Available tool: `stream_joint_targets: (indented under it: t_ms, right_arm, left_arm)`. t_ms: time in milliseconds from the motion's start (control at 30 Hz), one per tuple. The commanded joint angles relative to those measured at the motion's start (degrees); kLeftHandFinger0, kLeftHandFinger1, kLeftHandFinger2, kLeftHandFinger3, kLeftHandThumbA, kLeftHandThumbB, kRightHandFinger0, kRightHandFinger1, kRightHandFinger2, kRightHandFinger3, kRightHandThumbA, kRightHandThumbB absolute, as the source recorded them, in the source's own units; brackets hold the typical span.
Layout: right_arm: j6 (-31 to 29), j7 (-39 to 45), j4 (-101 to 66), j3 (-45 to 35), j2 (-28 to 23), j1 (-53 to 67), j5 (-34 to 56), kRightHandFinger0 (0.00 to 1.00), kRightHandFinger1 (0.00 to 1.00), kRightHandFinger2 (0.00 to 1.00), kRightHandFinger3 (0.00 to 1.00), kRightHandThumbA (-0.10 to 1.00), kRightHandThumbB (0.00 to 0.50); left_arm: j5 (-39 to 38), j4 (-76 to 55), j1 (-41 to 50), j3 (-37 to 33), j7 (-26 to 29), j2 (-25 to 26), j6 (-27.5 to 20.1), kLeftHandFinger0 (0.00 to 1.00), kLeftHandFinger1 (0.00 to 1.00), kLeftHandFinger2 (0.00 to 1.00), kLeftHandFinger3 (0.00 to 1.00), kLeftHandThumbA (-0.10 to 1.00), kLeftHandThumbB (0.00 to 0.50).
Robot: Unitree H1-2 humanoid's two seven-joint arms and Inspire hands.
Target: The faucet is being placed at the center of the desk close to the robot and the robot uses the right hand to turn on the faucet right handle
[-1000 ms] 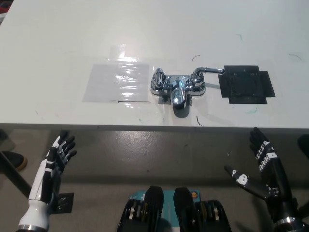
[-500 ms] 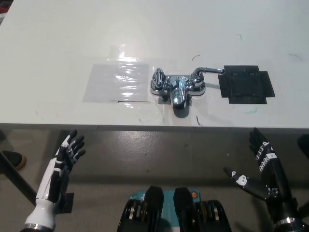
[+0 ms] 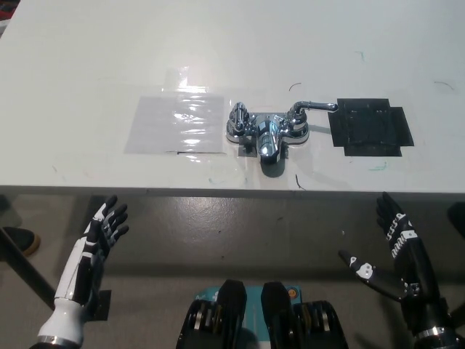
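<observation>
Faucet [image 3: 267,131] sits mid-desk [image 3: 218,43], close to the near edge. Right handle [image 3: 312,107]: lever runs parallel to that edge, tip toward the black patch [image 3: 370,127].

Right hand [image 3: 392,254] is spread and empty, below the near edge. The handle lies forward and to its left. This is the nearer hand.

Left hand [image 3: 98,233] is spread and idle, low at the left.

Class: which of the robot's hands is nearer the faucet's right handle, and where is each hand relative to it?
Right. The right hand hangs open, below and right of the right handle; the left hand, open, is farther, below and left.
</observation>
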Motion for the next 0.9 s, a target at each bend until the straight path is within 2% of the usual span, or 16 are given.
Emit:
stream_joint_targets:
  t_ms: [0, 367, 433, 767, 867]
  right_arm:
    - [-2.3, -0.6, -0.9, 0.7, -0.4, -1.2, -0.1, 1.0, 1.0, 1.0, 1.0, 0.87, 0.154]
    - [-2.5, -0.5, -0.6, 1.4, -0.8, -1.5, 0.0, 1.0, 1.0, 1.0, 1.0, 0.84, 0.146]
    - [-2.0, -0.1, -0.8, 1.3, -0.6, -1.4, 1.2, 1.0, 1.0, 1.0, 1.0, 0.81, 0.151]
    - [-2.7, -0.4, -0.8, 1.8, -1.0, -1.6, 0.3, 1.0, 1.0, 1.0, 1.0, 0.81, 0.147]
    - [-2.5, -0.2, -1.0, 1.9, -1.0, -1.6, 0.4, 1.0, 1.0, 1.0, 1.0, 0.8, 0.131]
  left_arm:
    - [0.8, -1.9, -1.1, -0.1, -0.2, 1.1, 0.0, 1.0, 1.0, 1.0, 1.0, 1.0, 0.085]
    - [0.2, -1.7, -1.5, 0.1, -0.5, 1.2, 0.3, 1.0, 1.0, 1.0, 1.0, 1.0, 0.085]
    - [0.5, -1.6, -1.5, 0.0, -0.5, 1.3, 0.0, 1.0, 1.0, 1.0, 1.0, 1.0, 0.08]
    - [1.0, -1.6, -1.9, -0.1, -0.2, 1.4, 0.4, 1.0, 1.0, 1.0, 1.0, 1.0, 0.082]
    - [1.1, -1.8, -1.8, 0.0, -0.1, 1.4, 0.6, 1.0, 1.0, 1.0, 1.0, 1.0, 0.071]
